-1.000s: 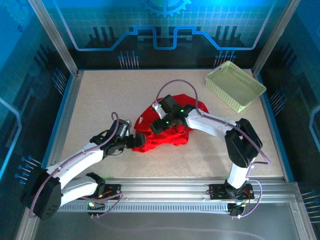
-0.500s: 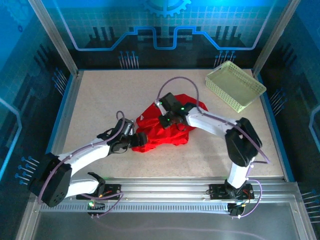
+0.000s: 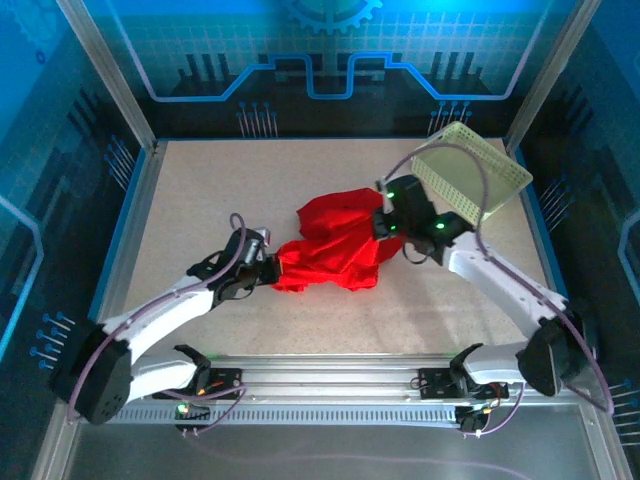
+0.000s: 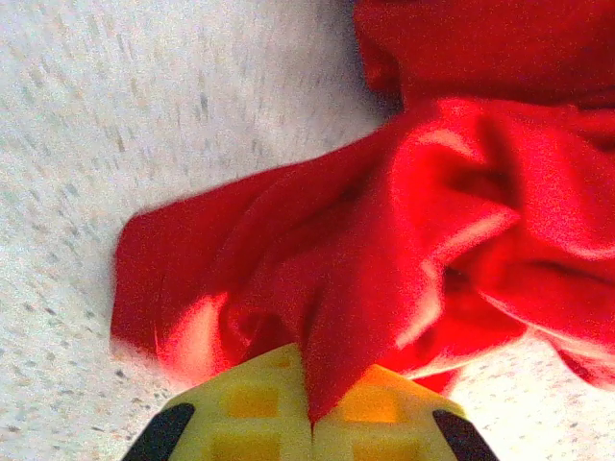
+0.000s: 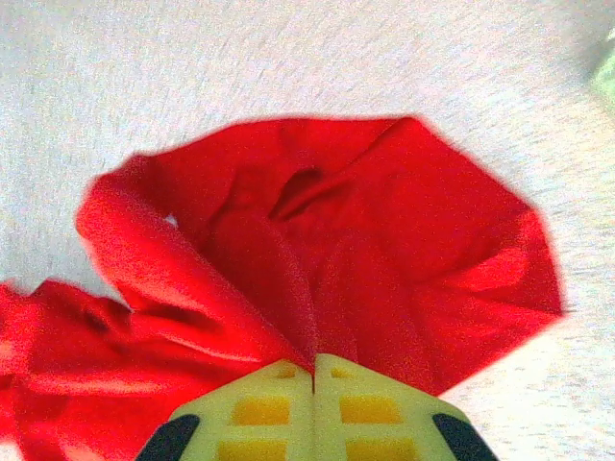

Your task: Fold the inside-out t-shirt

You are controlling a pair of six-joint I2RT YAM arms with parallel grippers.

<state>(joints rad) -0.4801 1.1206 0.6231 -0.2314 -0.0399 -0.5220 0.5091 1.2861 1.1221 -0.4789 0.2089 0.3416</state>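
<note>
**Left gripper (image 3: 268, 270) and right gripper (image 3: 380, 228) clamped on the t-shirt (image 3: 330, 250)**

The left gripper is pressed together on the shirt's left end. In the left wrist view, a fold of red cloth is pinched between its yellow fingers (image 4: 250, 413). The right gripper is likewise closed on the shirt's right end, where cloth is gathered into its fingers (image 5: 370, 408). The shirt is held crumpled between the two grippers, over the middle of the table (image 3: 210, 190). A basket (image 3: 490, 185) is set at the far right corner, apart from the shirt.
</note>
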